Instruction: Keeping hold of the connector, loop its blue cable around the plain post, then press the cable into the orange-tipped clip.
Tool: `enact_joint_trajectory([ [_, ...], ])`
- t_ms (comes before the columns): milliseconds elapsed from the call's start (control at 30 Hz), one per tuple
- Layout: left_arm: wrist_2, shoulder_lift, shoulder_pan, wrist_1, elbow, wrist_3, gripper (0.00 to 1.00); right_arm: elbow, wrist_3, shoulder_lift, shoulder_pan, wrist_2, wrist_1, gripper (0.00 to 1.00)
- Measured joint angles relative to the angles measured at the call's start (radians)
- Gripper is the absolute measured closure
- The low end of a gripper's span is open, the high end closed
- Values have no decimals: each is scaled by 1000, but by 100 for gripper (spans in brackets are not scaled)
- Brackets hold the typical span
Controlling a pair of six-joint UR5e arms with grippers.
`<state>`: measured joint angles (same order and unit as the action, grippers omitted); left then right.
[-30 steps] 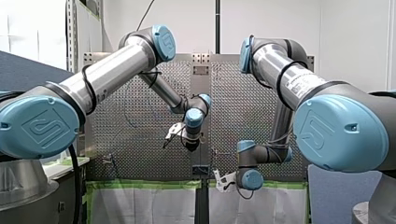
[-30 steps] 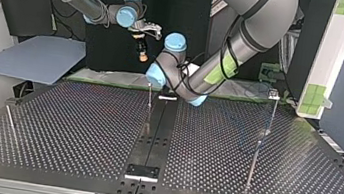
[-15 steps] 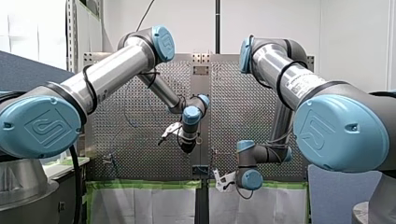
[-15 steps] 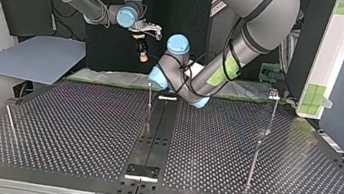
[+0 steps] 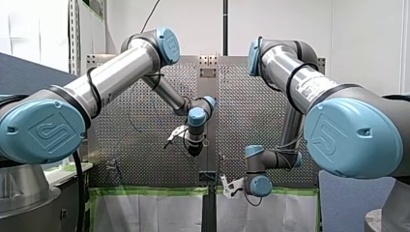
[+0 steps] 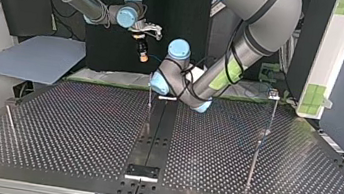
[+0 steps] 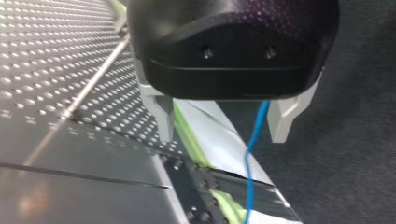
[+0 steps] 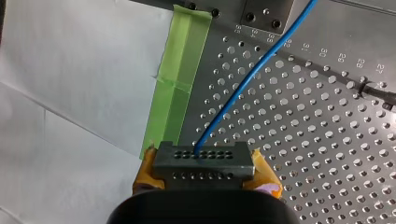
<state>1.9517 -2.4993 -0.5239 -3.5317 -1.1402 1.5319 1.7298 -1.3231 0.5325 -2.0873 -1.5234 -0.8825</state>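
Observation:
My right gripper (image 8: 203,173) is shut on the grey connector (image 8: 203,160), its yellow pads (image 8: 145,169) on both sides. The blue cable (image 8: 252,70) runs from the connector out over the perforated board. In the top view my right gripper (image 6: 142,56) hangs above the board's far edge. My left gripper (image 7: 222,137) is open, and the blue cable (image 7: 252,144) passes between its light grey fingers (image 7: 163,116), untouched and nearer one finger. A thin plain post (image 6: 150,98) stands just beside my left arm's wrist (image 6: 162,78). I see no orange-tipped clip.
A taller post with a square head (image 6: 274,95) stands at the top view's right, and a thin rod (image 6: 10,123) at its left. Green tape (image 8: 180,84) and white sheeting edge the board. A dark central rail (image 6: 155,135) runs across the board.
My left arm's wrist and gripper have shifted a little to the left in the front view, to the right and lower in the top view. My right arm has held still with the connector.

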Motion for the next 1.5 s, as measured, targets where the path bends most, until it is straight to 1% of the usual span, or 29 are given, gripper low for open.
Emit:
enact_joint_trajectory([
  [100,-15,-1,6,25,2,17,1,0,0,0,0,0,1,100],
  [233,-12,-16,11,33,2,27,1,0,0,0,0,0,0,100],
  [433,-9,-55,12,31,2,29,1,0,1,0,0,0,-3,100],
  [700,-2,-66,15,33,2,30,1,0,1,0,0,1,-4,100],
  [800,3,-80,15,37,1,28,1,0,1,0,0,1,-3,100],
  [1067,-14,-148,15,82,7,22,1,0,1,0,0,0,-3,100],
  [1233,-24,-190,12,110,12,4,1,0,1,0,0,1,-5,100],
  [1500,-33,-201,12,152,14,-2,1,0,1,0,0,1,-6,100],
])
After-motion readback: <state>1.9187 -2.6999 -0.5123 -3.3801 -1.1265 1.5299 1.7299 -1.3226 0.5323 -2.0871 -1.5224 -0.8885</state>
